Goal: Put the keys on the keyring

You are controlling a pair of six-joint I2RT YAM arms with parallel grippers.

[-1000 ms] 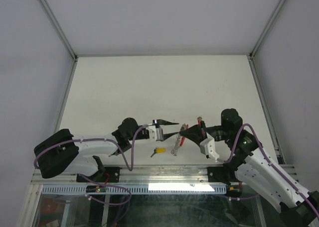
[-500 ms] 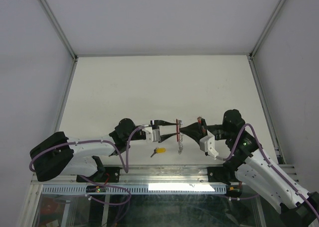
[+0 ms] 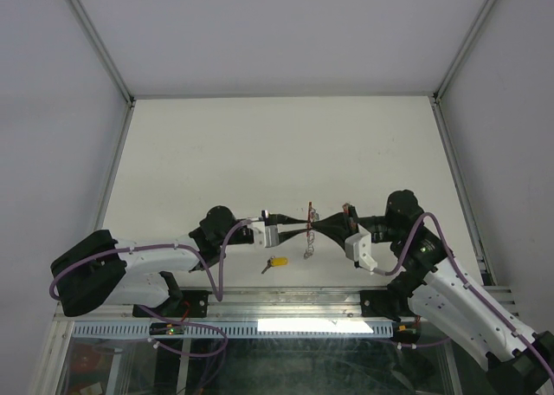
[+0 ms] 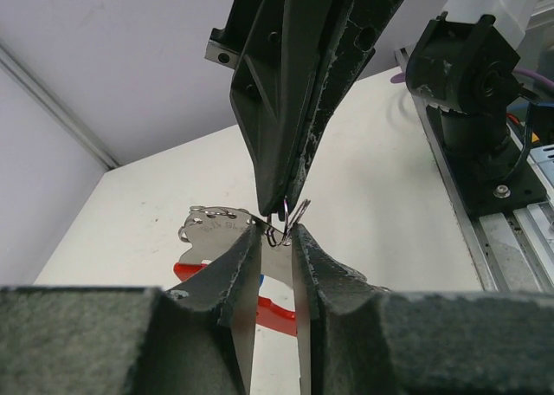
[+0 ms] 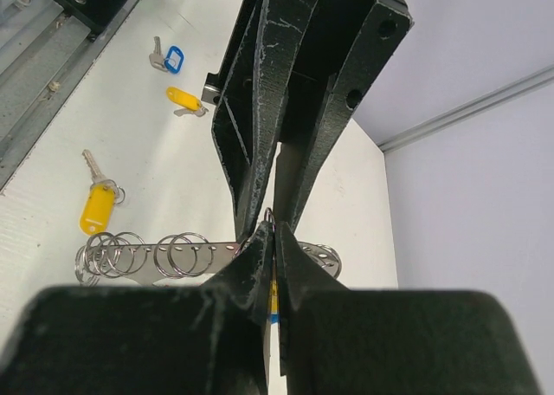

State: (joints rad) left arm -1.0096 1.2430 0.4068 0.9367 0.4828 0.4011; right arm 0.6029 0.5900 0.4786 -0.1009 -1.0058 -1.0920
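Observation:
The keyring (image 3: 306, 248) hangs above the table between my two gripper tips, its red band on top and its silver rings trailing down. My left gripper (image 3: 304, 231) is closing on it from the left and my right gripper (image 3: 318, 227) is shut on it from the right, tip to tip. In the left wrist view my fingertips (image 4: 299, 239) are closing on a small ring by the silver plate (image 4: 212, 233). In the right wrist view my right gripper (image 5: 273, 230) is shut on a ring of the plate (image 5: 186, 252). A yellow-tagged key (image 3: 277, 262) lies on the table below.
The right wrist view shows the yellow-tagged key (image 5: 98, 206), a second yellow-tagged key (image 5: 182, 98) and a blue-tagged key (image 5: 171, 60) lying on the table near the front rail (image 5: 52, 57). The table's metal front edge (image 3: 286, 304) runs along the arms' bases.
The keyring was tilted low in my right gripper with my left gripper open beside it. Now it is raised and upright, and my left gripper is closing on it.

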